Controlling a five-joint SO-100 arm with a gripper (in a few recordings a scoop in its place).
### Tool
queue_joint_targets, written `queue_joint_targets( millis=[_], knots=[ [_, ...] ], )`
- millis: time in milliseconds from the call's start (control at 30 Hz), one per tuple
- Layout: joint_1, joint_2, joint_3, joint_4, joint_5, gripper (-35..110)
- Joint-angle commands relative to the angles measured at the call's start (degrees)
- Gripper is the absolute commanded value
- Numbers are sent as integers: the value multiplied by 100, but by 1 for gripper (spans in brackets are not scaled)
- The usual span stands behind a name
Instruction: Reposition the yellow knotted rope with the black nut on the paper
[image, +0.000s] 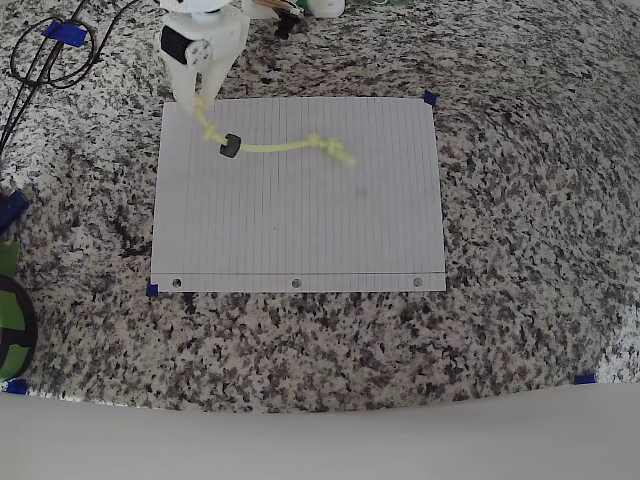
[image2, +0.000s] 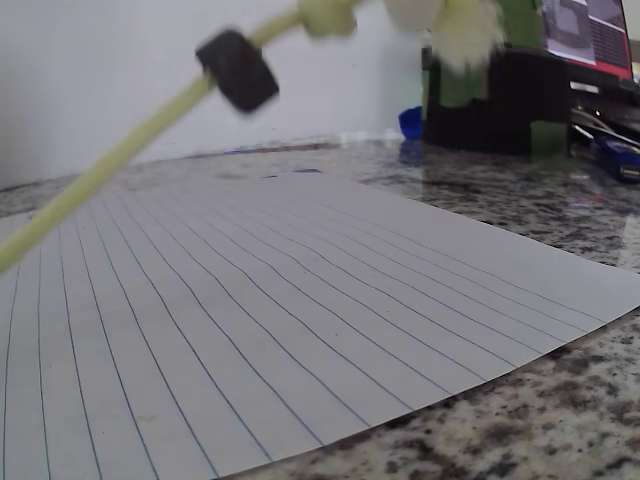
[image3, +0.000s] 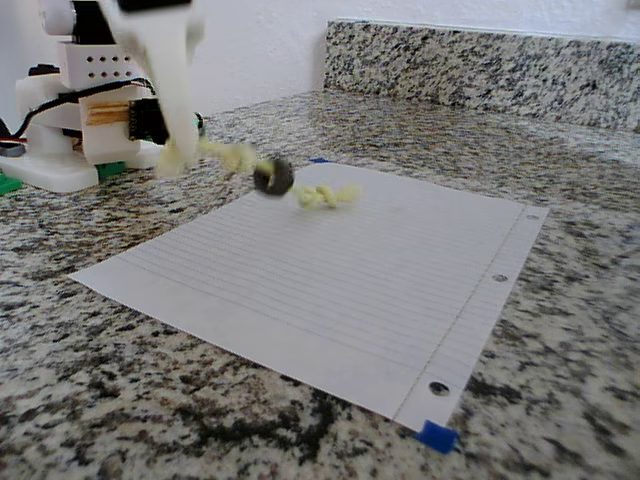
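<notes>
Overhead view: rope (image: 275, 147) in jaws.

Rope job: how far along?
Done: the gripper has one end of the rope, at the paper's top left corner in the overhead view. In hand: rope lifted, nut hanging on it above the sheet. Left: lay it down and let go.

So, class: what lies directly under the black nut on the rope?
The black nut hangs on the yellow knotted rope, held up by the gripper. Below it lies only the lined paper; the countertop beneath the sheet is covered.
</notes>
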Motion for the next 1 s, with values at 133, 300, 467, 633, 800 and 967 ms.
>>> queue_joint_targets(
  millis=[133, 300, 467, 633, 800, 967],
  knots=[
    [176, 1204, -185, -466, 1081, 0],
    [413, 2013, -167, -782, 2039, 0],
    [1037, 2452, -176, -1635, 2391, 0],
    [1652, 2109, -167, -1705, 3094, 0],
    [1705, 1529, -167, -1828, 4904, 0],
    [1424, 1380, -158, -1925, 7444, 0]
  ],
)
